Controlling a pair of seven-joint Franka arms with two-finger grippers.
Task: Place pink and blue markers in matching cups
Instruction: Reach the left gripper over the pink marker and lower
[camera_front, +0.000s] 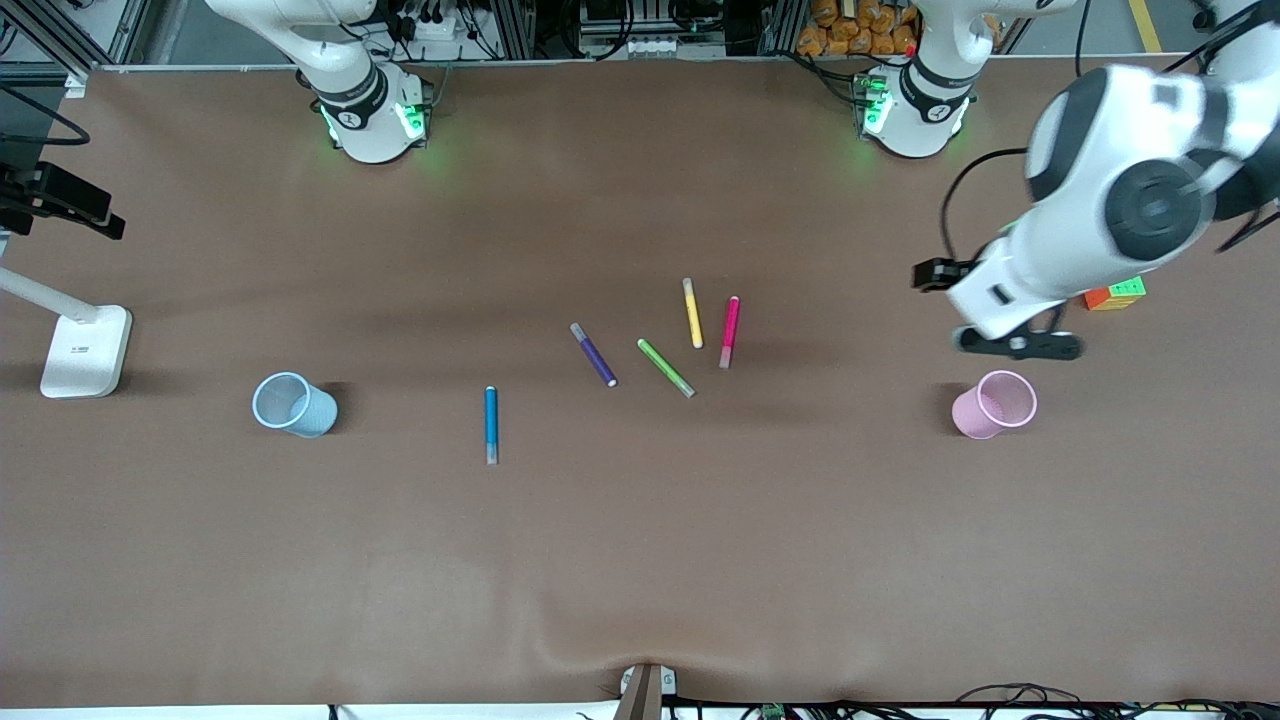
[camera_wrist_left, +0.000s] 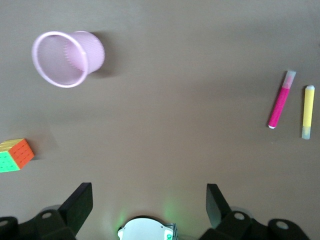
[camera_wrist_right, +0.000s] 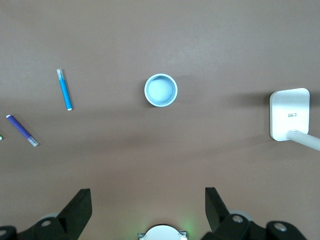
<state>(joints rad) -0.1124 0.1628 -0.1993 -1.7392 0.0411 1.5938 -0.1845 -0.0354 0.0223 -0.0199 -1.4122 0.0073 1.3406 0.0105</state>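
Note:
The pink marker (camera_front: 730, 331) (camera_wrist_left: 281, 100) lies flat near the table's middle, beside a yellow one. Nearer the front camera, toward the right arm's end, lies the blue marker (camera_front: 491, 424) (camera_wrist_right: 64, 90). Upright at the right arm's end is the light blue cup (camera_front: 294, 404) (camera_wrist_right: 161, 90). At the left arm's end stands the pink cup (camera_front: 994, 403) (camera_wrist_left: 70, 57). My left gripper (camera_wrist_left: 148, 197) hangs open and empty over bare table beside the pink cup. High over the table by the blue cup, my right gripper (camera_wrist_right: 147, 200) is open and empty; the front view shows its arm's base and, at the left edge, its dark fingers.
A purple marker (camera_front: 594, 354), a green marker (camera_front: 666, 368) and a yellow marker (camera_front: 692, 313) lie around the pink one. A coloured cube (camera_front: 1115, 293) sits by the left arm. A white lamp base (camera_front: 86, 350) stands at the right arm's end of the table.

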